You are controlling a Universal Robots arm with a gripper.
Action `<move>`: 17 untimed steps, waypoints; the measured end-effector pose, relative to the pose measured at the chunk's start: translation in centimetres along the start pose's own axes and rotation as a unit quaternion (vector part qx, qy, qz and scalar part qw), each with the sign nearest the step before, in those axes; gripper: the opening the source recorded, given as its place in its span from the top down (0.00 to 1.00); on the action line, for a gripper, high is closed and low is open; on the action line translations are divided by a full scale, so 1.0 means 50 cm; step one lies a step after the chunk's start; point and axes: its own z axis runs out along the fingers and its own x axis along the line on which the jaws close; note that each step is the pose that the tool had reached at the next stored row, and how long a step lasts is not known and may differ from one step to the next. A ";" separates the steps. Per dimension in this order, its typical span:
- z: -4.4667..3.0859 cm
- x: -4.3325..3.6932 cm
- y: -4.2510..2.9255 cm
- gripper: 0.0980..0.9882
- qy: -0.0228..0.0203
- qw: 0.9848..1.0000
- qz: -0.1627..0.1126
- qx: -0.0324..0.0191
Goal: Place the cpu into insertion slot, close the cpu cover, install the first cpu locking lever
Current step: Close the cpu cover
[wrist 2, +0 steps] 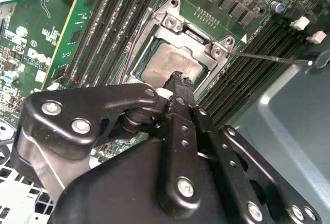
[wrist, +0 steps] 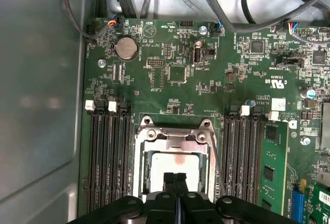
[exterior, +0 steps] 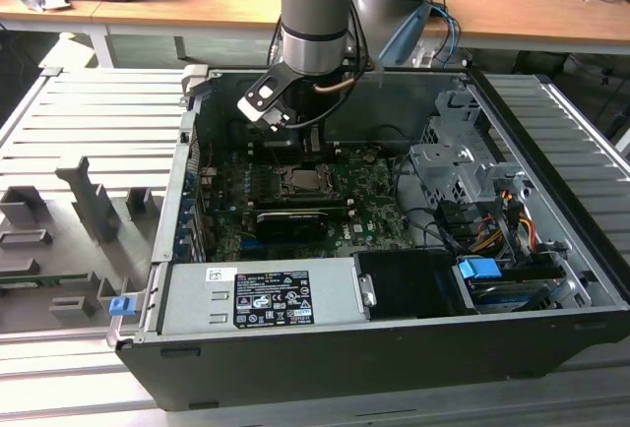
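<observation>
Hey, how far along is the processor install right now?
Done, it seems: the chip is seated, with the cover down over it. Underway: the closed, empty hand is right at the chip. Left: the locking lever sticks out sideways, apparently not latched.

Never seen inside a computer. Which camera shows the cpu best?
The first wrist view: it looks straight down on the cpu. The second wrist view shows it slanted, the gripper hiding one edge. The exterior view shows it distant, inside the case.
</observation>
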 end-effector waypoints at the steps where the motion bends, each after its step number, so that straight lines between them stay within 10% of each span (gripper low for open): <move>1: 0.000 0.000 -0.002 0.99 0.000 1.000 0.000 0.000; 17: -0.030 0.001 -0.003 0.99 -0.001 1.000 0.000 0.000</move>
